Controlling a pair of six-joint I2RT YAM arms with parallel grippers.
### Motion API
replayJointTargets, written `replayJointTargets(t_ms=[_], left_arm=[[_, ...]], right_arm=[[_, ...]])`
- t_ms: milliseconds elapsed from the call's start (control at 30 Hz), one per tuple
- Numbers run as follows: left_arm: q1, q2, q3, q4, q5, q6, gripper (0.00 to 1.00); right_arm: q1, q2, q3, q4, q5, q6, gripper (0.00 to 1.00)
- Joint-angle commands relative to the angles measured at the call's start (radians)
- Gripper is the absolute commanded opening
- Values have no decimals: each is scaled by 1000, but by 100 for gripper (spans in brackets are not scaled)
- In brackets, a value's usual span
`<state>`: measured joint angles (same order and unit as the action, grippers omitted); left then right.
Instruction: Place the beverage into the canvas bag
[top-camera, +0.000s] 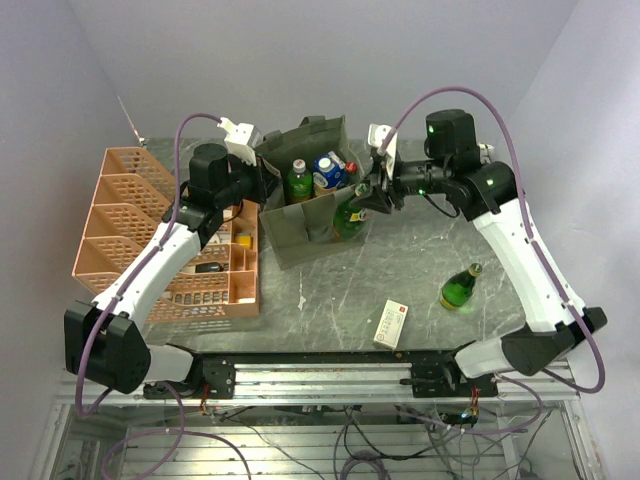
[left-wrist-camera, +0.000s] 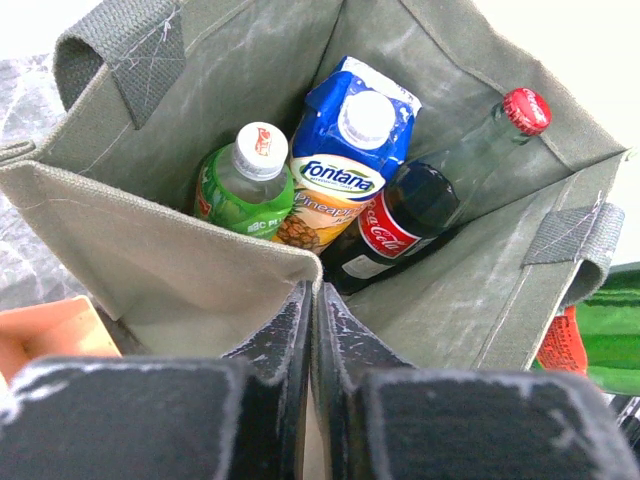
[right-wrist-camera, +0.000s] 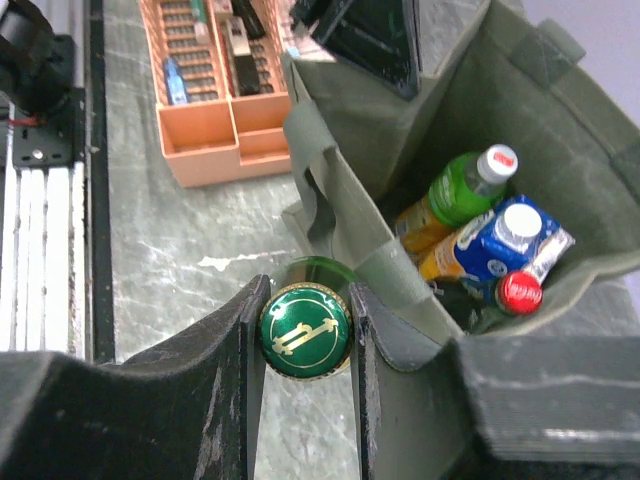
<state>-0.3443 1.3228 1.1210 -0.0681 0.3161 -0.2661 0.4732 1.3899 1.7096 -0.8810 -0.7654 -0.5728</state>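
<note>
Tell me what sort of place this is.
Probably a robotics lab test bench: left arm and right arm bolted to a metal rail with loose cables beneath, bare white walls, and staged props like the canvas bag and pink crate.

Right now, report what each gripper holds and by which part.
The right gripper clamps the green bottle at its capped top, a finger on either side. The left gripper pinches the canvas bag by the top rim of one wall.

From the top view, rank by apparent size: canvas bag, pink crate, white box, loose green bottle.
1. pink crate
2. canvas bag
3. loose green bottle and white box, too alike to rank.
</note>
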Motion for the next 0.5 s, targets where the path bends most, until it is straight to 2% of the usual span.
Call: replayJointTargets(t_ms=[0, 133, 467], left_arm=[[8, -35, -4, -20, -51, 39, 10], [8, -62, -4, -32, -79, 57, 7], [8, -36, 27, -123, -143, 97, 7]], right_arm=[[15, 54, 176, 62, -107, 57, 0], [44, 136, 332, 50, -142, 97, 0], [86, 285, 583, 111, -86, 197, 0]])
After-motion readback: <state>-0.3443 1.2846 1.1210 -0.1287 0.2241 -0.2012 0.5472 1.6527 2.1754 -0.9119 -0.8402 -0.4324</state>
